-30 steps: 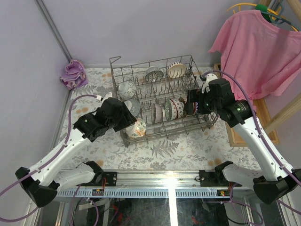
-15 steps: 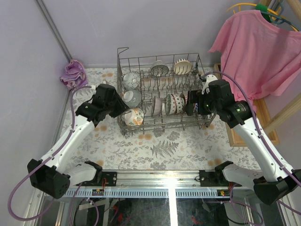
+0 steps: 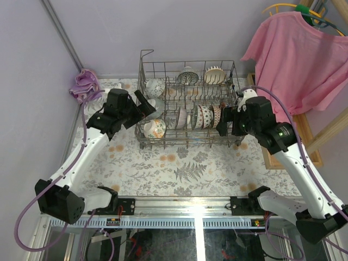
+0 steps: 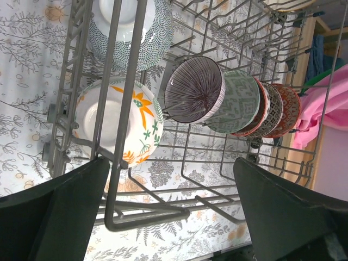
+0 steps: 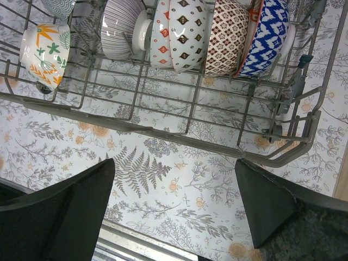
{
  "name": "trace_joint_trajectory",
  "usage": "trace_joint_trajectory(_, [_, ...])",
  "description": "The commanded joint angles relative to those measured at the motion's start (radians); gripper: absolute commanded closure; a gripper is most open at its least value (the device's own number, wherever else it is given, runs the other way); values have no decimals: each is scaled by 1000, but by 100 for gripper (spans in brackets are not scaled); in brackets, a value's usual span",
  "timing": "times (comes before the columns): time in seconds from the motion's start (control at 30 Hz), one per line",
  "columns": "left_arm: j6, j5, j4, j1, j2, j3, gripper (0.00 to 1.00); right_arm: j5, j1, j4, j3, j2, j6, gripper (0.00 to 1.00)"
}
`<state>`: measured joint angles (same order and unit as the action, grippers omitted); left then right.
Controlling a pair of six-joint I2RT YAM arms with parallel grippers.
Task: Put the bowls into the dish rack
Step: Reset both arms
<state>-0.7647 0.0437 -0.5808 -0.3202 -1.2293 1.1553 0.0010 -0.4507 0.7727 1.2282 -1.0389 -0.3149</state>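
The grey wire dish rack [image 3: 190,142] stands at the back middle of the table with several bowls on edge between its tines. In the front row are an orange-flower bowl [image 4: 117,122], a purple striped bowl [image 4: 193,89], a green one [image 4: 239,100], a red-and-white diamond bowl [image 5: 182,32] and a blue-and-white bowl [image 5: 266,38]. My left gripper [image 3: 142,106] is open at the rack's left end. A rack corner wire [image 4: 147,220] lies between its fingers without touching them. My right gripper [image 3: 224,120] is open at the rack's right end, with only tablecloth between its fingers.
A floral tablecloth [image 3: 179,174] covers the table. A crumpled purple cloth [image 3: 84,84] lies at the back left by the wall. A pink shirt [image 3: 296,54] hangs at the right above a wooden frame [image 3: 326,136].
The rack has swung from a skewed angle to square and slid towards the back. My left arm followed it back, and its jaws went from narrow to wide open. The right gripper shifted slightly.
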Motion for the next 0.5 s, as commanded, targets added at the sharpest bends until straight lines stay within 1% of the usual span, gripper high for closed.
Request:
trace_joint_trajectory(0.0, [42, -36, -51, 17, 40, 5, 0, 13, 5, -40, -11, 41, -14, 1])
trace_joint_trajectory(0.3, [68, -103, -131, 16, 110, 7, 0, 57, 5, -33, -21, 65, -37, 1])
trace_joint_trajectory(0.47, [84, -137, -165, 17, 200, -6, 0, 84, 4, -26, -12, 87, -39, 1])
